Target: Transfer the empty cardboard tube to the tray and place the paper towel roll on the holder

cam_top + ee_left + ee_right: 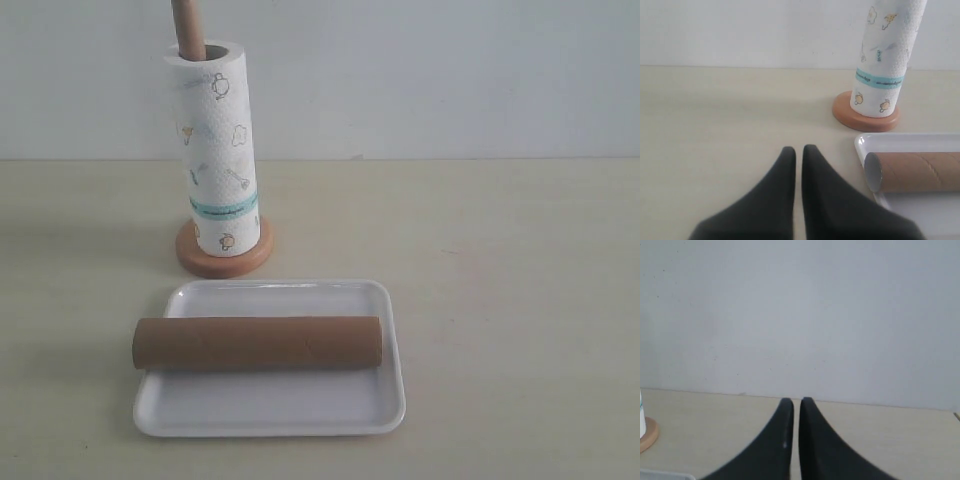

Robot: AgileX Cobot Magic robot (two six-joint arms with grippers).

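exterior view: cardboard tube (pixel 258 343) lies across tray (pixel 270 405).

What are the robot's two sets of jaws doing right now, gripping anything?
Left gripper: jaws closed, holding nothing.
Right gripper: jaws closed, holding nothing.

Glossy tray (pixel 280 412); matt cardboard tube (pixel 258 343); wooden holder (pixel 215 265) (smooth finish); embossed paper roll (pixel 220 150).
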